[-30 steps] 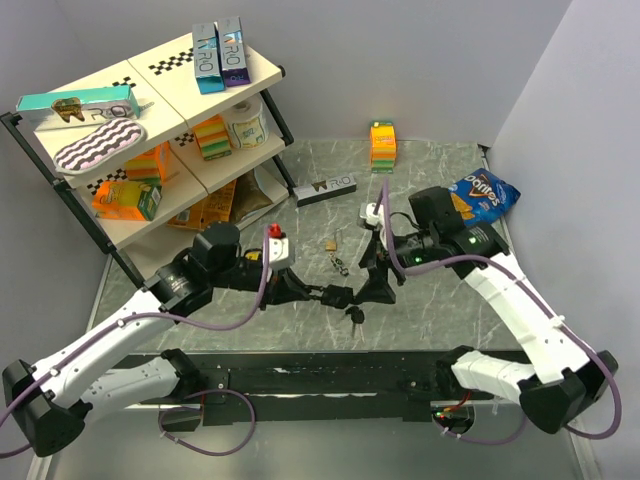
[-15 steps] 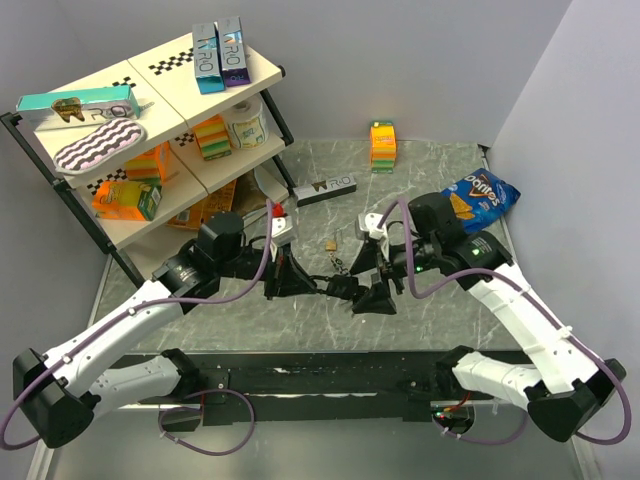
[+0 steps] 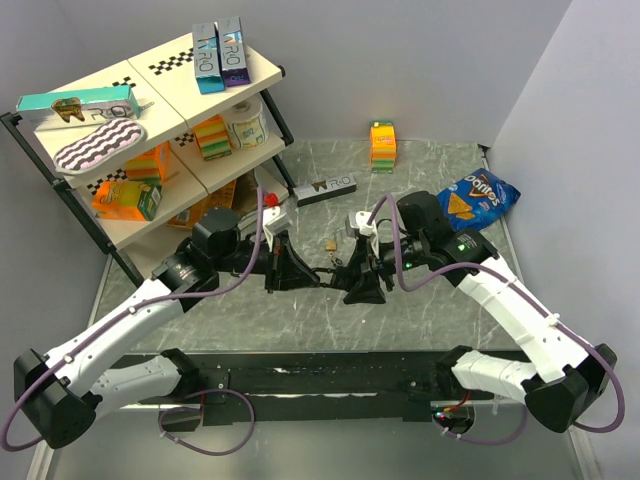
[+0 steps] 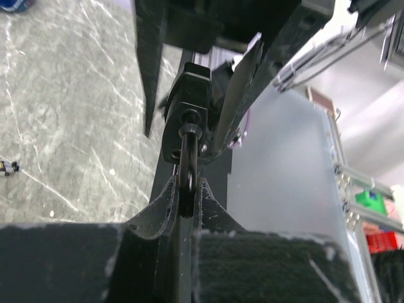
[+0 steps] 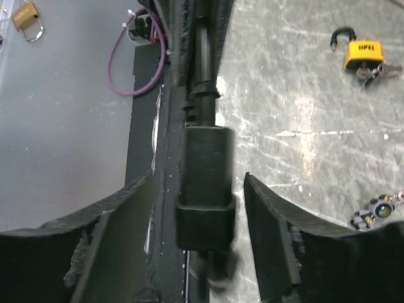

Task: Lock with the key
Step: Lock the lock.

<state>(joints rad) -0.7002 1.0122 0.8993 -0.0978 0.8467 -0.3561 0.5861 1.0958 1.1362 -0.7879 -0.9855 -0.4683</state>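
The brass-yellow lock [image 5: 361,53] with a dark shackle lies on the marble table [image 5: 303,126], and the key [image 5: 374,71], a small silvery bunch, touches it. In the top view the lock [image 3: 330,243] is just beyond both grippers. My left gripper [image 4: 186,189] is shut on the shackle of an all-black padlock [image 4: 186,107] and holds it in the air. My right gripper [image 5: 199,183] is open, one finger on each side of that black padlock's body [image 5: 205,189] without touching it. The two grippers meet mid-table in the top view, left [image 3: 318,276] and right [image 3: 352,280].
A small trinket with a blue dot [image 5: 379,208] lies on the table near my right gripper. A shelf [image 3: 150,130] of boxes stands at the back left. A dark box [image 3: 325,188], an orange box [image 3: 382,145] and a blue chip bag [image 3: 480,195] lie at the back. Another small brass padlock [image 5: 26,16] shows at far upper left.
My left gripper rose a little with the black padlock, which it kept hold of. My right gripper moved a little left and now stands around the padlock's body.
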